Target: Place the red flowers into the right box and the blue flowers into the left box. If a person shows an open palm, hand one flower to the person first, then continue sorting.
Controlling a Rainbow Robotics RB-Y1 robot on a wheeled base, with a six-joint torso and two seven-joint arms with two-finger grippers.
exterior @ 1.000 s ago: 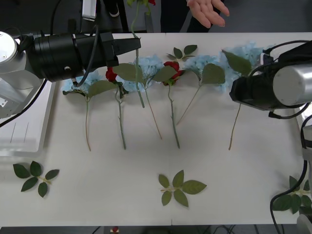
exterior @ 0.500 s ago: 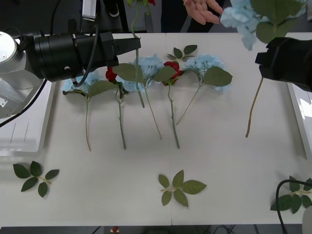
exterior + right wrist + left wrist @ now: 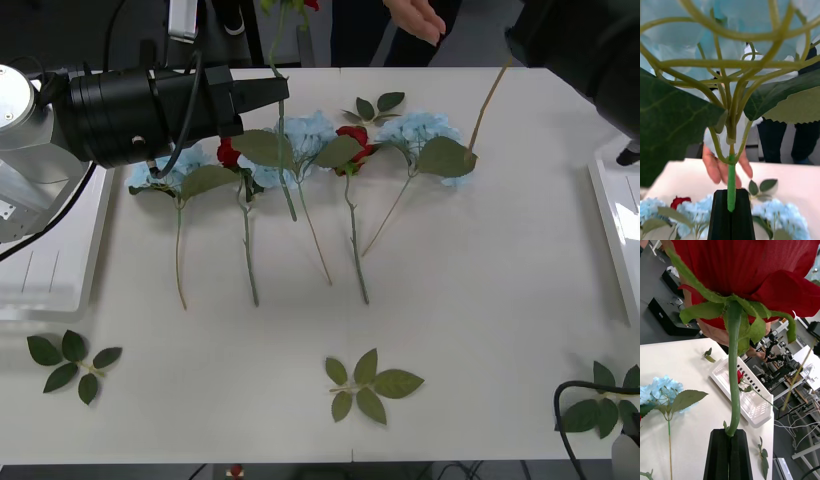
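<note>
No readable text anywhere — no labels, brands, numbers or signs on the counter (image 3: 480, 330), on the white tray (image 3: 748, 397), or on the black arm housings (image 3: 130, 115)

From my left wrist camera, the left gripper (image 3: 729, 438) has its black fingers (image 3: 718, 457) pressed together on the green stem of a red rose (image 3: 752, 273), whose bloom fills the upper part of the frame. Behind it I see what may be a person's hand (image 3: 715, 332), mostly hidden by the sepals. A white slotted tray (image 3: 752, 410) holding one red flower (image 3: 740, 375) sits on the table (image 3: 688, 438) right of centre. A blue flower (image 3: 658, 388) lies at the left edge.
</note>
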